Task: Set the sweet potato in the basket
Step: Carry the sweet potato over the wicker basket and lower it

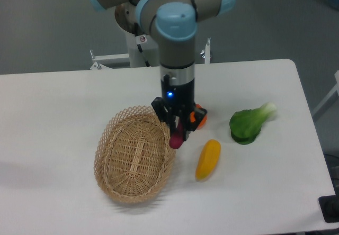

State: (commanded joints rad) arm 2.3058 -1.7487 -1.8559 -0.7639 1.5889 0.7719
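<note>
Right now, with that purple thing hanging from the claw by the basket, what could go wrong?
The gripper holds the sweet potato only by its top, over the basket's lacy right rim. Released here, it might hit the rim and roll out toward the yellow fruit. If the gripper drops lower, its fingers may snag the weave. The grip looks narrow, so the potato might slip.
</note>
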